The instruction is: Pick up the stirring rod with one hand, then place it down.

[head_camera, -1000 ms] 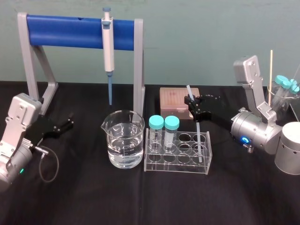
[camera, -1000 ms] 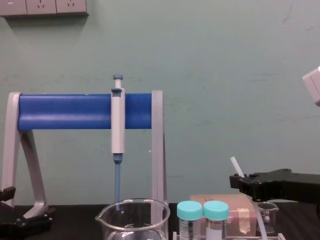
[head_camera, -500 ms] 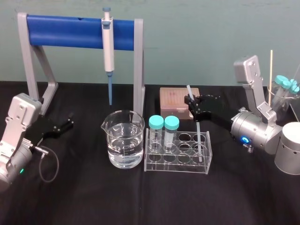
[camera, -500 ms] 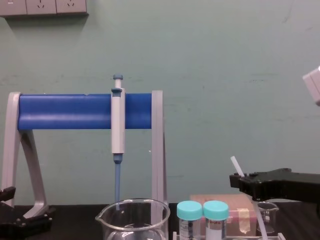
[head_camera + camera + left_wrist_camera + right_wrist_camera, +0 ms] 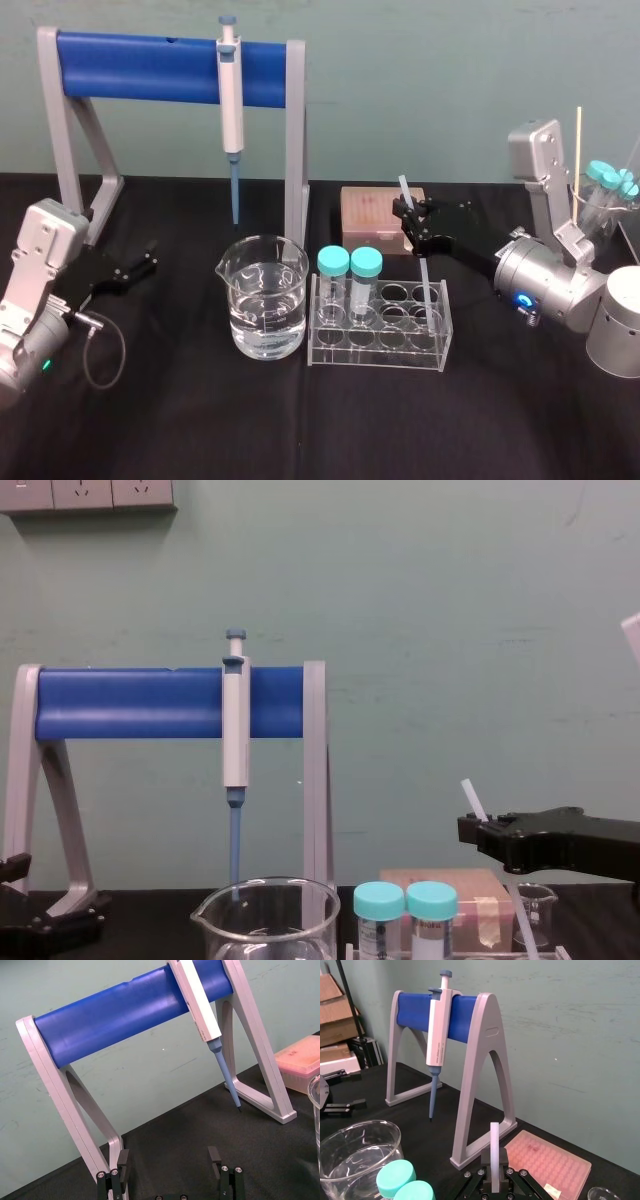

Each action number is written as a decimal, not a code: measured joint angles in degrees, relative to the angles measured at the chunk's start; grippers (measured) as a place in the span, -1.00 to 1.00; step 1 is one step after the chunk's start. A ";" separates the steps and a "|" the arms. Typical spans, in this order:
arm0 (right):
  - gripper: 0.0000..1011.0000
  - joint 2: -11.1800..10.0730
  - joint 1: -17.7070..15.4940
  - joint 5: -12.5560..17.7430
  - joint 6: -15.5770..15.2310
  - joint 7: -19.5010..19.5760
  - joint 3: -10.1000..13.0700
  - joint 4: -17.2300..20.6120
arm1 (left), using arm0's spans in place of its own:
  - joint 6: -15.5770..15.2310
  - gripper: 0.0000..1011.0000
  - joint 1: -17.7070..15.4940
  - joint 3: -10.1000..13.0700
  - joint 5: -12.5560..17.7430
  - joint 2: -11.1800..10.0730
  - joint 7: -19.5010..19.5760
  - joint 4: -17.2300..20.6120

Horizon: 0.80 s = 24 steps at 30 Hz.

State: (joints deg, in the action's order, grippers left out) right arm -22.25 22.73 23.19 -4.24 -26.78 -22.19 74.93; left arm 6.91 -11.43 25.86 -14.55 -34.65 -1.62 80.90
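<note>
Right gripper (image 5: 412, 218): jaws shut narrow on the stirring rod (image 5: 423, 272), gripping it high on its length. A short stub stands clear above the black fingers; the long part hangs below.
- Rod: thin, straight, white, translucent, the same width all along. The top end is cut square.
- Right wrist view: rod (image 5: 494, 1152) stands upright out of the middle of the clamp and looks milky and matt.
- Chest view: the stub (image 5: 470, 798) leans a little to the left above the gripper (image 5: 488, 830), and the lower length slants down to the right.
- Head view: rod tilted, top toward the back. Its lower part runs down into the right end of the clear tube rack (image 5: 380, 345). Cannot tell whether the tip touches the rack bottom.

Around it:
- Two tubes with teal caps (image 5: 349, 262) stand in the rack's left end, well apart from the rod.
- Pink tip box (image 5: 370, 213) sits just behind the rack, beside the gripper.
- Glass beaker (image 5: 265, 310), part full of clear liquid, sits just left of the rack.
- Grey-white pipette (image 5: 231, 95) with a blue tip hangs on the blue-barred stand (image 5: 140, 65) at the back, its tip above and behind the beaker.

Left gripper (image 5: 135, 268): low over the black table (image 5: 200, 420) at far left, near the stand's left foot. Its jaws are spread wide with nothing between them (image 5: 169, 1170).
</note>
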 joint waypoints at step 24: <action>-0.84 -1.58 -3.42 4.15 4.38 -3.09 0.89 3.19 | 0.00 0.98 0.00 0.00 0.00 0.00 0.00 0.00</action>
State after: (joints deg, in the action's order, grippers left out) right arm -23.83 19.31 27.33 0.14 -29.88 -21.30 78.12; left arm 6.91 -11.43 25.86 -14.55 -34.65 -1.62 80.90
